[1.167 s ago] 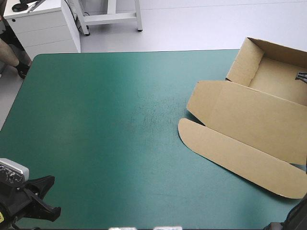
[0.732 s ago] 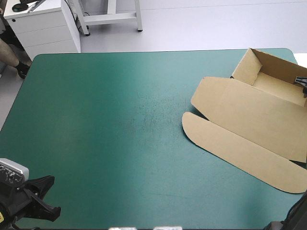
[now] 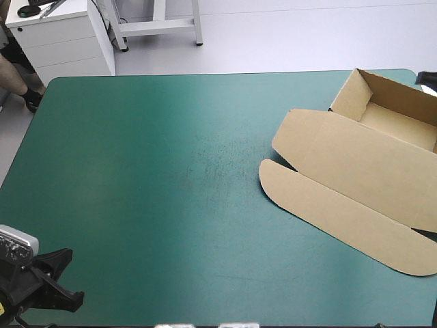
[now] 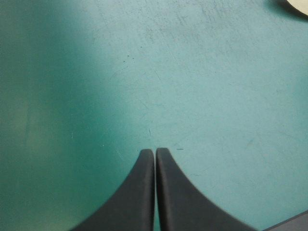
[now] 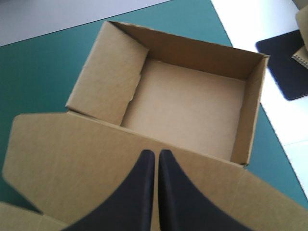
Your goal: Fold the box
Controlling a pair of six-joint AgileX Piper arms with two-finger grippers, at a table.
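Observation:
The brown box [image 3: 355, 164] lies at the table's right side as an open tray with its lid flat. The tray [image 5: 192, 103] has raised walls and is empty. The lid [image 3: 348, 160] and its rounded front flap [image 3: 328, 215] rest on the teal-green cover, pointing toward the table's middle. My right gripper [image 5: 156, 153] is shut and hovers over the lid just before the tray, holding nothing. My left gripper [image 4: 154, 151] is shut over bare cover at the near left corner [image 3: 54, 283], far from the box.
The table's right edge [image 5: 269, 139] runs close beside the tray. Beyond it lie a black pad [image 5: 284, 62] and a notebook. A white cabinet [image 3: 61, 34] stands past the far left corner. The teal-green cover [image 3: 157, 178] spreads left of the box.
Earlier the right gripper was inside the tray at its far wall and the box shifted right and settled. Now that gripper is out of the tray. The left arm has barely moved.

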